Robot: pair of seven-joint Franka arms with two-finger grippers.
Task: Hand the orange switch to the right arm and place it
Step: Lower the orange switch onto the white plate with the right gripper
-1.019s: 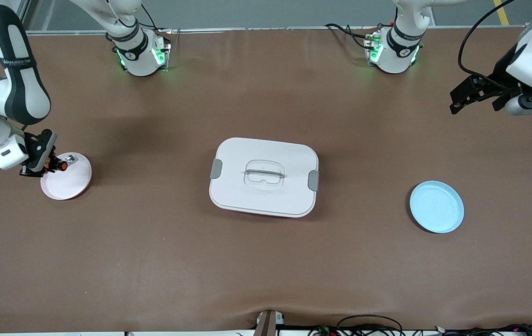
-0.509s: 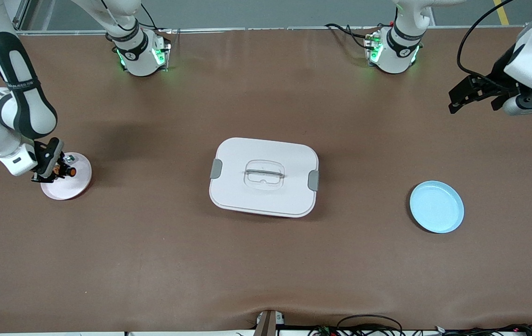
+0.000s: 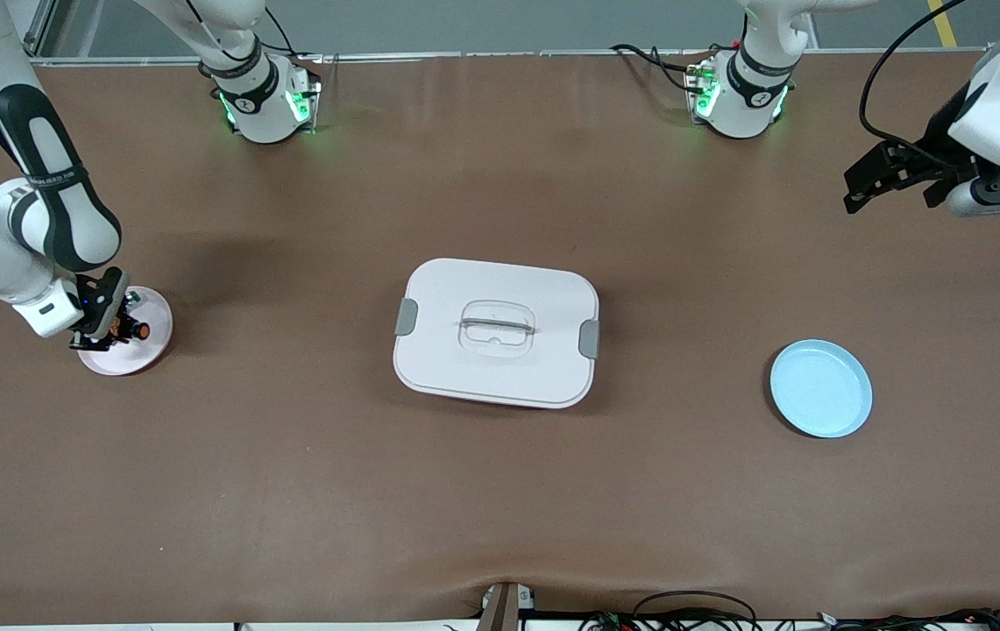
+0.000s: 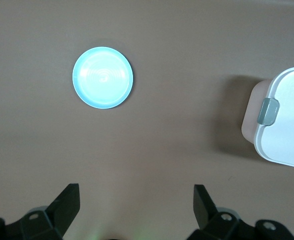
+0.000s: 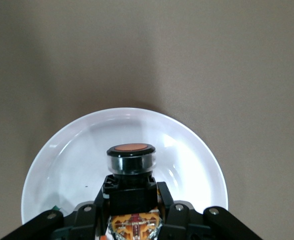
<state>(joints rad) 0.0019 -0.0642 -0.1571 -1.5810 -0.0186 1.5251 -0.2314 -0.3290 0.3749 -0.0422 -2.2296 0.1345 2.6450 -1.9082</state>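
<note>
Placing step in hand: tiny black orange switch (image 3: 137, 330) with round orange end, clamped in right claw (image 3: 110, 332) over pale pink round plate (image 3: 145, 352) near the right arm's tabletop edge. Next: lower, release. Left claw (image 3: 890, 177) spread wide, empty, waiting over its own tabletop end.

Lidded white box (image 3: 497, 332) blocks table middle; bare table between it and blue plate (image 3: 820, 388).

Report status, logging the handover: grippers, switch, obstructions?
Right gripper shut on orange switch, over pink plate. Left gripper open, waiting above its table end. Nothing in the way.
</note>
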